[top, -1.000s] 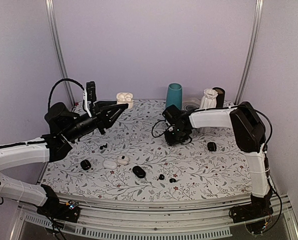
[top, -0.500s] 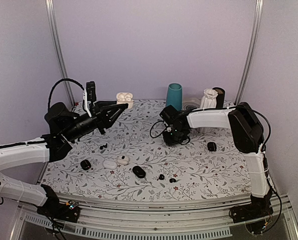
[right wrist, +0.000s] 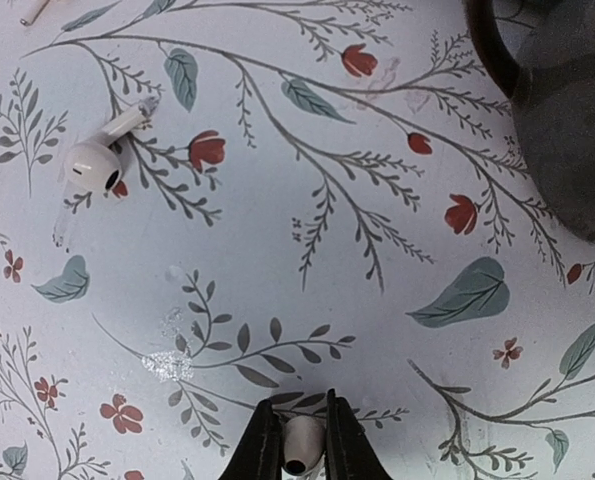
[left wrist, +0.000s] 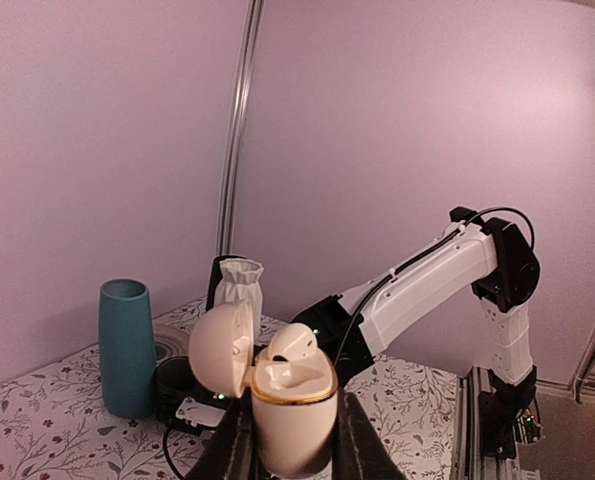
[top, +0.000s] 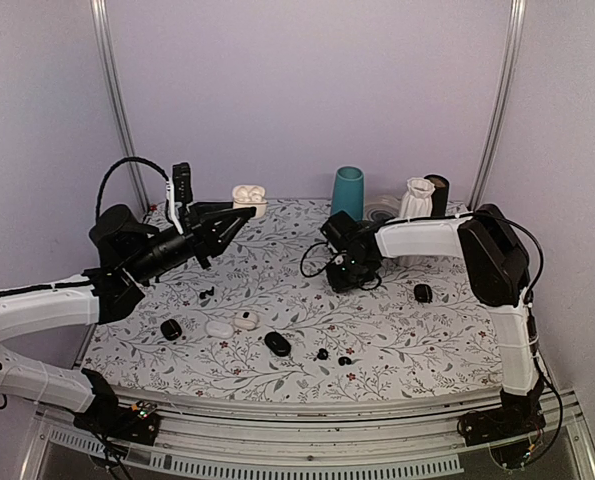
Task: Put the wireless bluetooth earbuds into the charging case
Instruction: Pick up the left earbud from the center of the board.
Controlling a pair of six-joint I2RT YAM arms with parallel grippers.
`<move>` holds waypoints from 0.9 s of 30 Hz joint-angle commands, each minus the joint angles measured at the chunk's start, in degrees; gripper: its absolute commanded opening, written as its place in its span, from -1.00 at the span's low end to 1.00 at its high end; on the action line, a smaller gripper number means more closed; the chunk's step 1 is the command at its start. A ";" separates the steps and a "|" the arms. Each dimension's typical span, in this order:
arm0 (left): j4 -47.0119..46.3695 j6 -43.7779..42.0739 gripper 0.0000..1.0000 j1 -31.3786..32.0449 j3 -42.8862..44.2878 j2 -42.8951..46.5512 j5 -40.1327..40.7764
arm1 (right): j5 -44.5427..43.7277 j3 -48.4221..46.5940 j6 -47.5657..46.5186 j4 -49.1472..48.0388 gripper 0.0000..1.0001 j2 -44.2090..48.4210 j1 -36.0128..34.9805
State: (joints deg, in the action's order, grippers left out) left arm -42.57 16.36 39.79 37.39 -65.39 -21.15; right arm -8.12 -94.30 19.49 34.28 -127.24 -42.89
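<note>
White earbud [right wrist: 300, 445] is pinched in the right gripper [right wrist: 298, 425], jaws closed on its sides, low over the floral table [right wrist: 307, 230]. Its long axis seems to run along the fingers, hard to tell. A second white earbud [right wrist: 97, 160] lies loose on the cloth, up and left of that pincer in the wrist view, stem slanting up-right.

Charging case [left wrist: 292, 400] is white with its lid swung open. The left gripper [left wrist: 289, 440] is clamped on its lower body and holds it raised off the table, mouth up. One bud [left wrist: 295, 343] already sits in it. The nearer socket looks empty.

In the top view the case [top: 248, 197] is to the left of the right gripper [top: 349, 268] and higher, near but apart. My read is the right arm must lift and carry the bud left to the open mouth.

Tiny black buds [top: 322, 353] lie near the front edge, well apart from both pincers.
</note>
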 commanded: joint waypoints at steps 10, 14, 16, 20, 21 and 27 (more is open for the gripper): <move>2.58 -0.80 -1.00 -0.90 2.17 -2.19 0.96 | 1.29 9.28 0.03 -6.31 -0.88 9.23 -0.50; 3.00 -0.81 -1.00 -0.94 3.14 -3.38 0.08 | 1.28 11.74 -0.10 -8.79 -0.91 14.49 -0.44; 3.01 -0.80 -1.00 -0.94 3.58 -3.89 -0.16 | 1.46 13.21 -0.28 -10.57 -0.92 17.85 -0.44; 2.93 -1.05 -1.00 -1.01 4.29 -4.69 -0.72 | 2.46 16.42 -0.93 -14.86 -0.92 25.22 -0.51; 2.92 -1.14 -1.00 -1.02 4.50 -4.82 -0.81 | 2.60 17.08 -1.00 -15.84 -0.92 27.82 -0.54; 2.02 -0.77 -1.00 -1.03 5.30 -6.51 -2.76 | 5.10 18.83 -1.85 -21.75 -0.92 36.87 -1.54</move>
State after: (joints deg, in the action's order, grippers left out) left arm -39.53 16.03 39.62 40.60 -70.76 -21.91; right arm -5.34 -76.51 18.72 18.90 -95.53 -43.24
